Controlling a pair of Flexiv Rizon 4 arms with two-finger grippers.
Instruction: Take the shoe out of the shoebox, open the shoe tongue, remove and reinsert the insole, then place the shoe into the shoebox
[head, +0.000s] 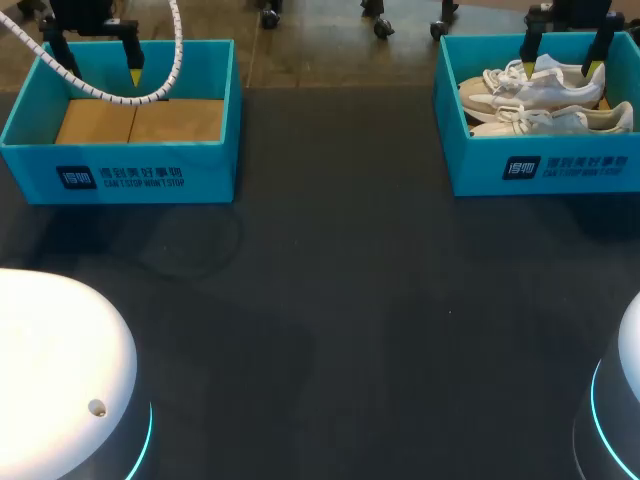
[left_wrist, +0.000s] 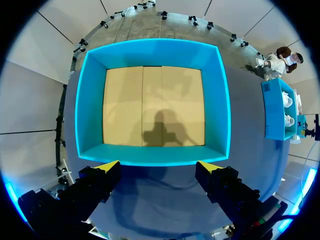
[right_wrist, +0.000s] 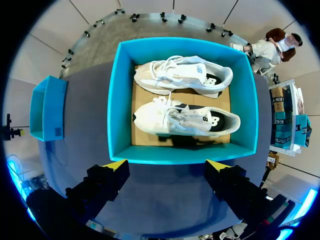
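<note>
Above the right shoebox (right_wrist: 116, 100) my right gripper (right_wrist: 167, 165) hangs with jaws wide; the nearer shoe (right_wrist: 185, 119) inside lies just ahead, long axis running finger to finger; my left gripper (left_wrist: 160, 165), also wide, hovers well apart over the empty box (left_wrist: 90, 100).

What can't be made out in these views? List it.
1. Insoles, head view: the white sneakers' openings are too small.
2. Nearer sneaker, head view: lower side hidden by the right shoebox's front wall.
3. Left arm and right arm, head view: cut off by the top edge.
</note>
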